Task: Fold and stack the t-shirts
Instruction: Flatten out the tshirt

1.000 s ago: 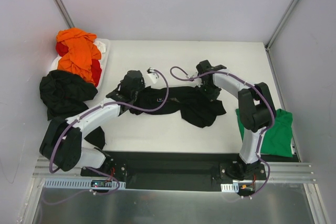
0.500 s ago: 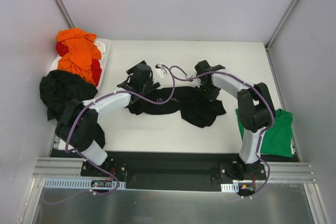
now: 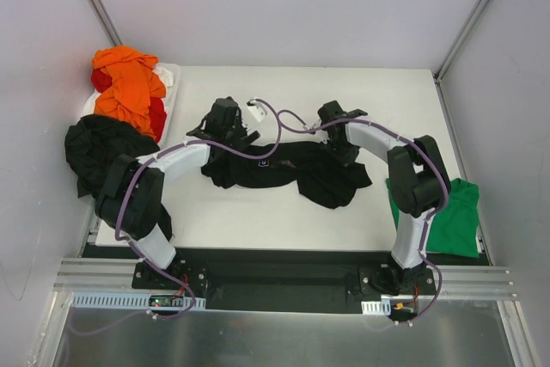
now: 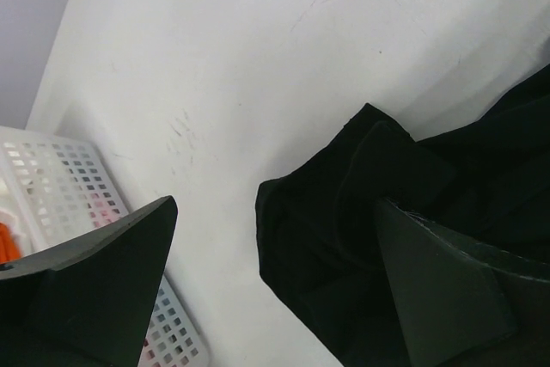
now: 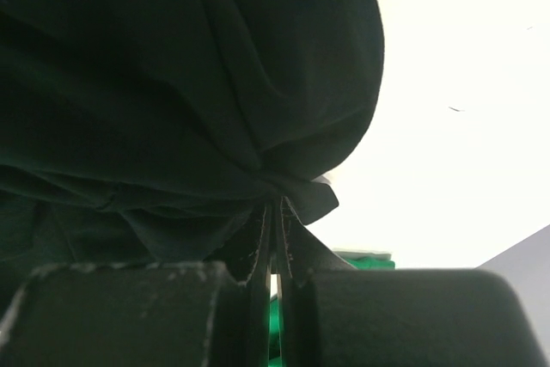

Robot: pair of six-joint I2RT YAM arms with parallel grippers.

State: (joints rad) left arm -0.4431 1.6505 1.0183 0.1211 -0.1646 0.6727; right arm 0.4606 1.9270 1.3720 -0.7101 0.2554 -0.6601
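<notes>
Left gripper: we see the left gripper point(image 3: 230, 131) standing over the left end of the black shirt point(image 3: 284, 169), its jaws spread wide with nothing held between them.
Left wrist view: the two dark fingers point(image 4: 94, 290) frame the corner of the black shirt point(image 4: 378, 212), which lies crumpled on the white table point(image 4: 215, 58). We cannot tell whether either finger touches the cloth.
Right gripper: the right gripper point(image 3: 337, 145) is at the shirt's far right part, jaws pinched together on a fold of the black cloth.
Right wrist view: we see the cloth point(image 5: 189, 66) gathered into a bunch right at the closed gripper point(image 5: 273, 238), with folds running out from the pinch.
Black shirt: it is spread across the middle of the table point(image 3: 344, 92) between the two arms, rumpled, with a small rectangular print point(image 3: 265, 161) facing up.
Green shirt: it lies point(image 3: 451, 217) at the table's right edge, beside the right arm's base and partly hidden by that arm.
Basket: a white basket point(image 3: 172, 75) at the far left corner holds an orange shirt point(image 3: 129, 83) heaped over a red one point(image 3: 156, 116).
Black heap: more black cloth point(image 3: 103, 152) is bundled just in front of the basket, at the left edge.
</notes>
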